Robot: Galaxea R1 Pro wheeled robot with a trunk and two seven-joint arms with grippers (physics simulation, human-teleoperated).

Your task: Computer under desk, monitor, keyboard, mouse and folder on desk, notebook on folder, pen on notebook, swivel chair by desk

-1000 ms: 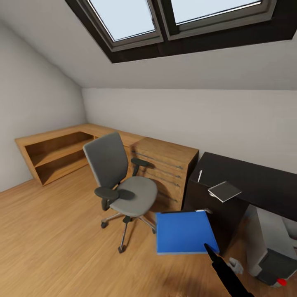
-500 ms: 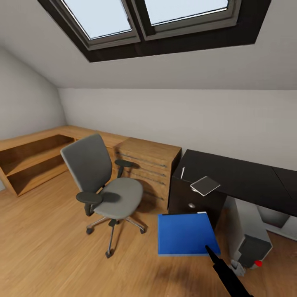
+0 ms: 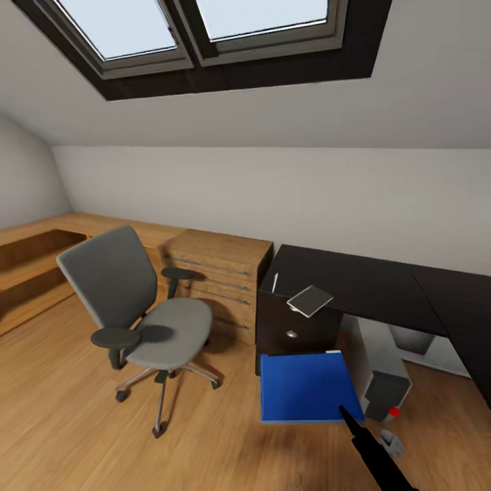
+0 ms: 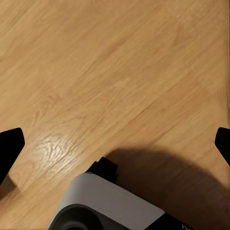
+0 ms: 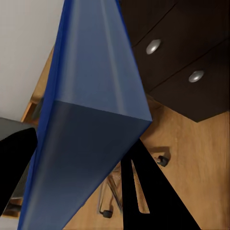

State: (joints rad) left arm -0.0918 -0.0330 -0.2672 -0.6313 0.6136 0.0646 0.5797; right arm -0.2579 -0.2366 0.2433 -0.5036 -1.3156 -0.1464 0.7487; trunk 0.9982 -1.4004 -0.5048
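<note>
My right gripper (image 3: 350, 414) is shut on the near right corner of the flat bright-blue folder (image 3: 303, 387), which hangs level above the floor in front of the desk (image 3: 368, 283). In the right wrist view the folder (image 5: 86, 124) sits clamped between the black fingers (image 5: 148, 191). The dark grey notebook (image 3: 309, 300) lies on the desk's left corner, with the thin pen (image 3: 275, 281) beside it. Under the desk stands the grey computer (image 3: 379, 365). The grey swivel chair (image 3: 136, 307) is left of the desk, its seat bare. My left gripper (image 4: 115, 141) hangs open over the floor. Monitor, keyboard and mouse are out of view.
A light wooden chest of drawers (image 3: 218, 273) stands between chair and desk, with low wooden shelving (image 3: 27, 266) along the left wall. Black drawers with silver knobs (image 5: 153, 46) front the desk's left end. Wooden floor (image 3: 75, 423) spreads in front. Skylights sit overhead.
The whole view has swung right, so chair, chest and desk have slid left in the picture and more of the desk top shows. The folder stays in my right gripper.
</note>
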